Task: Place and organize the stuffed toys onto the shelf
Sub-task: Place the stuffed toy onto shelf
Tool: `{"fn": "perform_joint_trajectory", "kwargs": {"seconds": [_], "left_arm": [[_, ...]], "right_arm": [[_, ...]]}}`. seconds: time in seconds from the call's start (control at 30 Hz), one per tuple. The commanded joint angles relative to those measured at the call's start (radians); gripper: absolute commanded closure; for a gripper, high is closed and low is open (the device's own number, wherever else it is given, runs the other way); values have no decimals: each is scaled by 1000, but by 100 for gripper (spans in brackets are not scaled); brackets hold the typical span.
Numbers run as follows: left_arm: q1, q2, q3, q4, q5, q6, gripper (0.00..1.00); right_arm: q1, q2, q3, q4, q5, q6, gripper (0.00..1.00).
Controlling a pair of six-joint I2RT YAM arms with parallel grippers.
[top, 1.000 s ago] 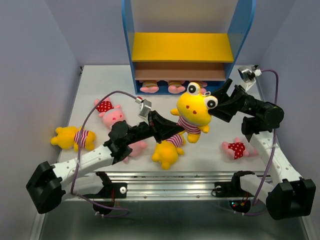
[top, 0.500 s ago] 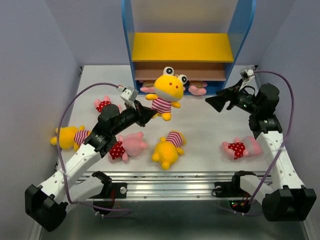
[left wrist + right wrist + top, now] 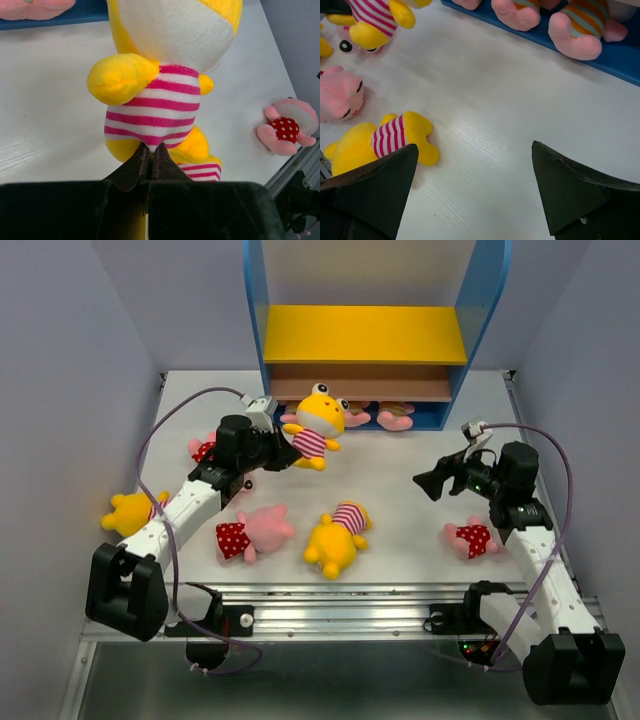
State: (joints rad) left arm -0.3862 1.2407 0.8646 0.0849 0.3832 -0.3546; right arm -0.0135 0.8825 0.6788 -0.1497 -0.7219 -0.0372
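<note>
The left gripper [image 3: 152, 148] pinches the yellow bear [image 3: 155, 107] by its shirt hem, head toward the shelf [image 3: 487, 310]; the right gripper [image 3: 472, 175] gapes empty. That hold likely suits head-first placement.

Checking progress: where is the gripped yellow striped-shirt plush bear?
Top view, left of centre: the bear hangs from the left gripper, before the blue shelf's base.

top: overhead, far | wrists: low, close | 3 share bear [image 3: 318, 423]

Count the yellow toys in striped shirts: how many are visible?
3. One yellow toy hangs in the left gripper before the shelf; a second lies mid-table; a third lies far left, partly behind the left arm. Others may be hidden.
</note>
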Motion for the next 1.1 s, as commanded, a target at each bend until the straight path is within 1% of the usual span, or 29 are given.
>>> {"fn": "perform_joint_trajectory", "kwargs": {"seconds": [0.0, 0.2, 0.37, 0.6, 0.8, 0.93, 1.07], "left_arm": [[46, 83, 102, 75, 68, -44, 100], [89, 233, 232, 70, 94, -63, 100], [112, 315, 315, 87, 120, -98, 100], [136, 348, 352, 147, 135, -178, 100], [168, 425, 447, 156, 103, -271, 100], [170, 479, 523, 132, 44, -285, 100], [170, 505, 594, 90, -26, -267, 100]], "right_arm": [[-6, -31, 8, 36, 32, -56, 0], [-6, -79, -2, 36, 67, -72, 0], [-6, -89, -7, 36, 62, -73, 0], [-6, -100, -13, 45, 64, -72, 0], [-6, -103, -16, 48, 67, -73, 0], [-6, -105, -19, 53, 76, -79, 0], [-6, -100, -21, 53, 78, -81, 0]]}}
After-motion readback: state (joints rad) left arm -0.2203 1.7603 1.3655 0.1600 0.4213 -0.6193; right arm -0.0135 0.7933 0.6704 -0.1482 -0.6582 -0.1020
